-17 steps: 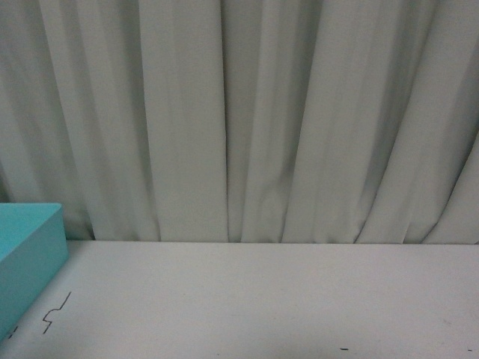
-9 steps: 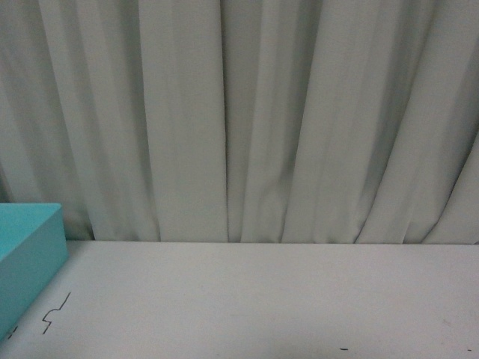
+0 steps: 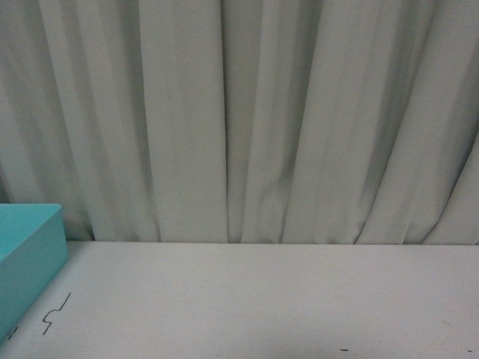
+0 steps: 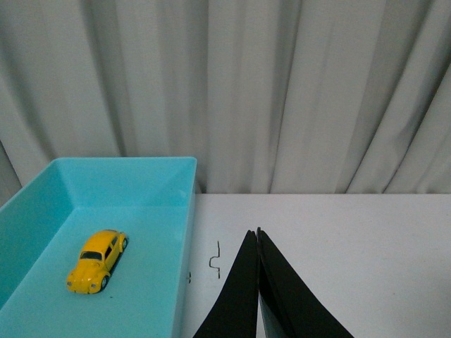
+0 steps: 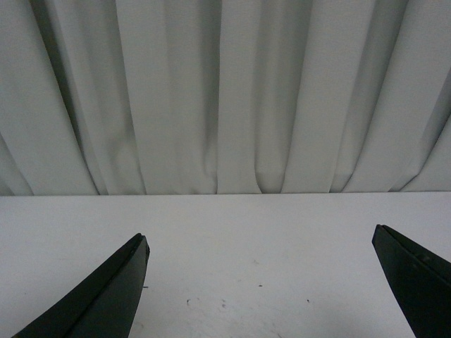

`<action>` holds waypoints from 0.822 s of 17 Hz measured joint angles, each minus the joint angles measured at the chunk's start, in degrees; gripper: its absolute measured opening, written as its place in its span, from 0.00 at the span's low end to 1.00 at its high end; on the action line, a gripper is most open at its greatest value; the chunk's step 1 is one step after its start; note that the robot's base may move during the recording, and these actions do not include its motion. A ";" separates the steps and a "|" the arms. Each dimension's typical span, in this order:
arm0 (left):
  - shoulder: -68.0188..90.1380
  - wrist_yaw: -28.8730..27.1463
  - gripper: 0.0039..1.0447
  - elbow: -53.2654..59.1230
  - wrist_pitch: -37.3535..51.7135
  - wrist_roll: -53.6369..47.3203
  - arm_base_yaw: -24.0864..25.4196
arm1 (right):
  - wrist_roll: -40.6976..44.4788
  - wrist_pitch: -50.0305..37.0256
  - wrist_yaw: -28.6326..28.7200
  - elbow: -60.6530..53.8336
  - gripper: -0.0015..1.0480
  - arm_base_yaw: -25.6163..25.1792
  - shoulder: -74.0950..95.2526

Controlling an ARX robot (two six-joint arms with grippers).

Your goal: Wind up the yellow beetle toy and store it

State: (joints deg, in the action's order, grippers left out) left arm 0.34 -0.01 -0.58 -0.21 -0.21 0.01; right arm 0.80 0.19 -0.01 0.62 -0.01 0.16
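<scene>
The yellow beetle toy (image 4: 96, 260) lies on the floor of the turquoise bin (image 4: 184, 232), standing on its wheels and alone there; it sits toward the middle of the bin's floor, clear of all the walls, with its rounded end turned toward the camera of the left wrist view.

The left gripper (image 4: 257, 238) is outside the bin, over the white surface (image 4: 338, 239) just beside the bin's near wall; its two black fingers (image 4: 239, 289) meet at the tips, pressed together with nothing between them; the toy is apart from it, on the far side of that wall. A small dark squiggle mark (image 4: 215, 258) is drawn on the surface between the bin wall and the fingertips.

The right gripper (image 5: 261, 243) is spread wide, one black finger (image 5: 106, 296) at each side of the right wrist view and bare white surface between them; it grips nothing, and neither toy nor bin shows there.

In the front view only a corner of the turquoise bin (image 3: 30, 254) appears at the left edge, with the squiggle mark (image 3: 56, 313) beside it; neither arm shows; a pale pleated curtain (image 3: 247, 120) hangs behind the surface in all three views.
</scene>
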 joint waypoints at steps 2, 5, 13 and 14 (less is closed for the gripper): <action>0.00 -0.02 0.01 0.00 0.02 0.00 0.00 | 0.00 0.02 0.00 0.00 0.94 0.00 0.00; 0.00 -0.02 0.01 0.00 0.02 0.00 0.00 | 0.00 0.00 0.00 0.00 0.94 0.00 0.00; 0.00 -0.02 0.78 0.00 0.02 0.07 0.00 | 0.00 0.02 0.00 0.00 0.94 0.00 0.00; 0.00 -0.02 0.90 0.00 0.02 0.07 0.00 | 0.00 0.02 0.00 0.00 0.94 0.00 0.00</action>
State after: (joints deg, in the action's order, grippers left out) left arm 0.34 -0.03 -0.58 -0.19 -0.14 0.01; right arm 0.80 0.21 -0.01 0.62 -0.01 0.16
